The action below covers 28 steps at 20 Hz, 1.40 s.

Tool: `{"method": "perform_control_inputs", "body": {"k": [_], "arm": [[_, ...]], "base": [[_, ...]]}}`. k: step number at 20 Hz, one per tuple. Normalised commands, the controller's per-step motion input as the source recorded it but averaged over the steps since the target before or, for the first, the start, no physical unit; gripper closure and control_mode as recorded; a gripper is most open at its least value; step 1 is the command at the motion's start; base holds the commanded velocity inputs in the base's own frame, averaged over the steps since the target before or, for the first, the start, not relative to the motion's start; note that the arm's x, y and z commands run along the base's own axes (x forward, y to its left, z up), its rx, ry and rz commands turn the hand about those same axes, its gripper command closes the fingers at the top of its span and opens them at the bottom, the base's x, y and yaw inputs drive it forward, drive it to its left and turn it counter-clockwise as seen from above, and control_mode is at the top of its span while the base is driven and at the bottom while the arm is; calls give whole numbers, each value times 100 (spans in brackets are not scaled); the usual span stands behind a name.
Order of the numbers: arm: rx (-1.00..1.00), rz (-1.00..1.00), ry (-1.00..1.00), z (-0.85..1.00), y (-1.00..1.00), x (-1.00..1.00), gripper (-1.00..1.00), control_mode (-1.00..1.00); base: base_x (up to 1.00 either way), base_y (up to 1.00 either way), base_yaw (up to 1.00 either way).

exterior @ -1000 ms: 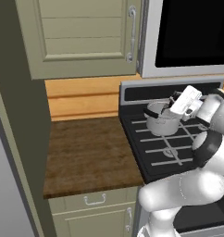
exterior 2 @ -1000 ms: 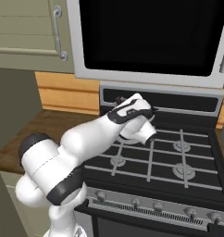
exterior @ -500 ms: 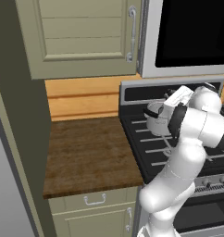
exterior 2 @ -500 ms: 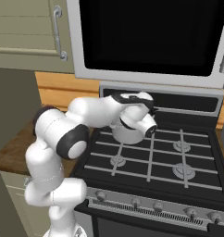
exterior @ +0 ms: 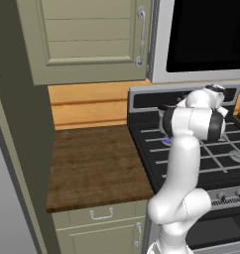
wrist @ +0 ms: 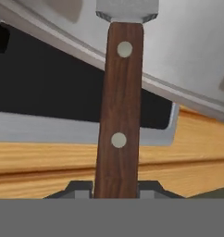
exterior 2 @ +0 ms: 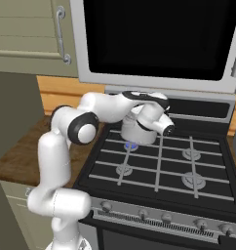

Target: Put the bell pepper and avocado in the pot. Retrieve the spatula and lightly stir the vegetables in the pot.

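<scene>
Gripper [wrist: 115,192] clamped on spatula [wrist: 117,115] handle, bottom centre of hand view, blade at top edge. Pot [exterior 2: 134,131] sits centre of right base view on stove [exterior 2: 154,171], behind the wrist.

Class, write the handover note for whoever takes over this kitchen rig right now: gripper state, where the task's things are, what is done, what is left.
Gripper: shut on the spatula's reddish-brown wooden handle, pale grey blade pointing away from the hand.
Small shiny steel pot: on the black stove, just behind the rear left burner, with the hand right beside it.
Done: spatula retrieved.
Cannot tell: whether the bell pepper and avocado are in the pot; its inside is hidden.
Left: check that, then stir lightly.
</scene>
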Motion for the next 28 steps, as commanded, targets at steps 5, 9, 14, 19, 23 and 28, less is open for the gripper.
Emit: {"method": "perform_control_inputs", "body": {"k": [5,9,14,19,23,28], "arm": [[4,-1,7,-32,-7,24,100,-100],[2,0,7,-38,16,-40,100,-100],[8,-3,11,-13,46,-50,100,-100],[10,-9,12,3,32,-2,100,-100],[7,-11,13,10,26,0,100,-100],[4,-8,1,55,8,0,100,-100]], "base": [[0,0,0],[0,0,0],[0,0,0],[0,0,0],[0,0,0],[0,0,0]]}}
